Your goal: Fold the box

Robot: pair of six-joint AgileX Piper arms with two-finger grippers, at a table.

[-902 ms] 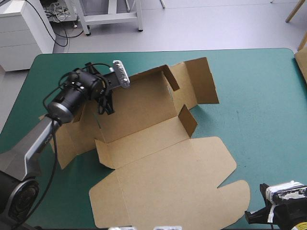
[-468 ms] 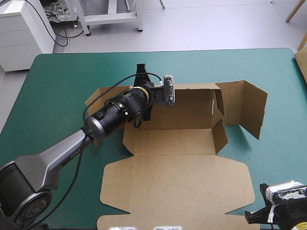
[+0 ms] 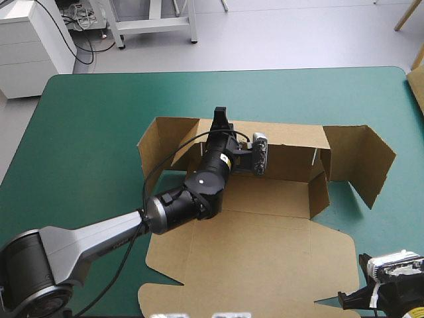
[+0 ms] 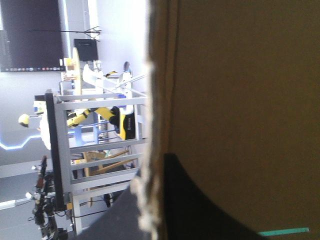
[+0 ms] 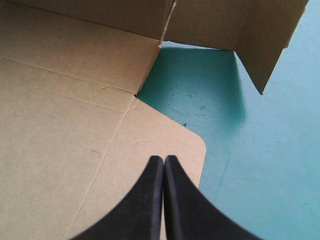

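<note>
The brown box (image 3: 265,245) lies in the middle of the teal-green table, its lid flat toward the near edge. The back wall (image 3: 291,142) is raised, with a side flap (image 3: 361,159) standing at the right and another (image 3: 165,136) at the left. My left gripper (image 3: 219,122) reaches over the base and is shut on the top edge of the back wall. In the left wrist view, that board edge (image 4: 159,100) runs between the fingers of the left gripper (image 4: 150,170). My right gripper (image 5: 164,165) is shut, holds nothing, and hovers over the lid's near right corner (image 5: 190,145).
Bare teal-green cover (image 3: 86,119) lies to the left of the box and beyond it. A narrower strip (image 3: 391,225) shows on the right. A tan edge (image 3: 417,83) pokes in at the table's far right side.
The box has swung and slid to the right with my left gripper holding its back wall. The left arm now stretches across the base. The right arm has stayed put.
</note>
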